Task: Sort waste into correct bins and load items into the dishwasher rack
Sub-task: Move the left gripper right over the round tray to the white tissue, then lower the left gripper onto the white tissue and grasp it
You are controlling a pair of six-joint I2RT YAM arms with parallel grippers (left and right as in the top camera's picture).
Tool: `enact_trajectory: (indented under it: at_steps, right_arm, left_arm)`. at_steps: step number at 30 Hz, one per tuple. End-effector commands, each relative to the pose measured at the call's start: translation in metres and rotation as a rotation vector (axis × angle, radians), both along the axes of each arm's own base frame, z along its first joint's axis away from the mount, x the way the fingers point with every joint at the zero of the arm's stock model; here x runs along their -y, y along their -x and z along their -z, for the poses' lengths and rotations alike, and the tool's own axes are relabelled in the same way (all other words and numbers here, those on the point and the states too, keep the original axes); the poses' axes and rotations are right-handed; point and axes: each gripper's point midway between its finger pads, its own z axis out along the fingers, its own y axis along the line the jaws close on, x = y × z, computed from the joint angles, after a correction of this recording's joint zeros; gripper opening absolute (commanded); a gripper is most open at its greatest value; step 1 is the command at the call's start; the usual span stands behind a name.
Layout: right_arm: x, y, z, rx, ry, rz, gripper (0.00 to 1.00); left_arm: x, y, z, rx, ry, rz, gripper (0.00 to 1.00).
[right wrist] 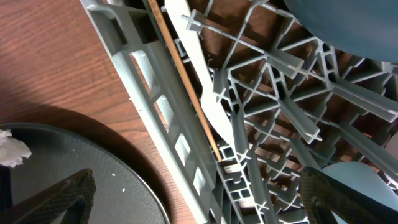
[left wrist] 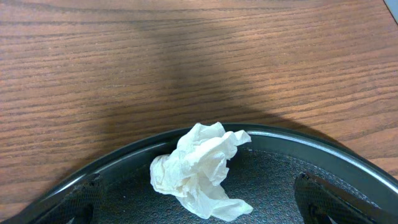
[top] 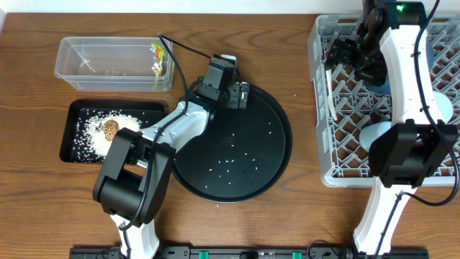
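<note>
A crumpled white tissue [left wrist: 199, 168] lies on the far rim of the large round black tray [left wrist: 273, 171]. My left gripper [left wrist: 199, 208] is open, with a finger on each side of the tissue; in the overhead view it [top: 228, 85] is at the tray's upper left edge. My right gripper [right wrist: 205, 199] is open and empty over the left wall of the grey dishwasher rack [top: 320, 43]. A white spoon [right wrist: 199, 68] lies in the rack beside a thin wooden stick [right wrist: 180, 68]. The dark blue bowl [right wrist: 348, 25] sits in the rack.
The clear tub [top: 72, 61] holds a yellow wrapper [top: 157, 61]. The shallow black tray [top: 75, 115] holds white rice [top: 93, 129] and a brown lump [top: 110, 129]. Loose rice grains [top: 230, 165] are scattered on the round tray [top: 277, 137]. Pale cups [top: 377, 133] stand in the rack.
</note>
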Motion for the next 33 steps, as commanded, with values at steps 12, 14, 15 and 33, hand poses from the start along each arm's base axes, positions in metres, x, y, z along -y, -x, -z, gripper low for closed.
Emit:
enact_trajectory:
  at_steps: [12, 14, 15, 33]
  right_arm:
    - [-0.006, -0.002, -0.012, 0.036, 0.002, -0.026, 0.99]
    - [-0.006, -0.002, -0.012, 0.036, 0.002, -0.026, 0.99]
    - [-0.006, -0.002, -0.012, 0.036, 0.002, -0.026, 0.99]
    - [-0.006, -0.002, -0.012, 0.036, 0.002, -0.026, 0.99]
  left_arm:
    - [-0.003, 0.002, 0.036, -0.067, -0.014, -0.026, 0.98]
    - [-0.003, 0.001, 0.034, -0.059, -0.011, -0.026, 0.99]
    - [-0.002, 0.0, 0.034, -0.055, -0.009, -0.026, 0.97]
    - [-0.002, -0.002, 0.032, -0.046, -0.005, -0.026, 0.2]
